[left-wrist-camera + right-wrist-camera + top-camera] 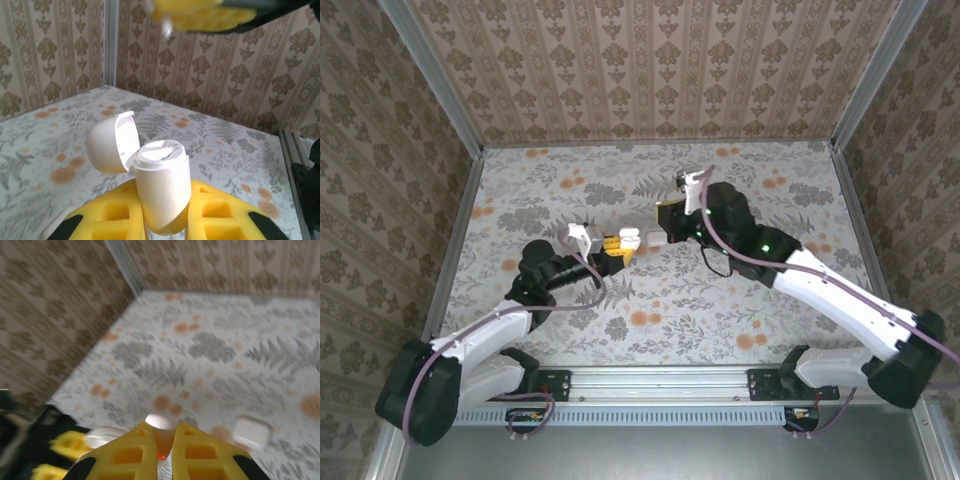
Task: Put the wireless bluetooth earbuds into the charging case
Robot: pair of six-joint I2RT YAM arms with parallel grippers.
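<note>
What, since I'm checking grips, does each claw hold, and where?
Left claw: glossy white hinged plastic case, by its base. Right claw: tiny white plastic earbud, part unclear.

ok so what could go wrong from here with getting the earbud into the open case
1. The tiny white plastic earbud is pinched only at the very tips of the right pincer, so it may slip out and drop onto the floral table.
2. The glossy white hinged charging case sits tilted in the left pincer. A push from above could twist it in the grip, so the earbud misses its socket.
</note>
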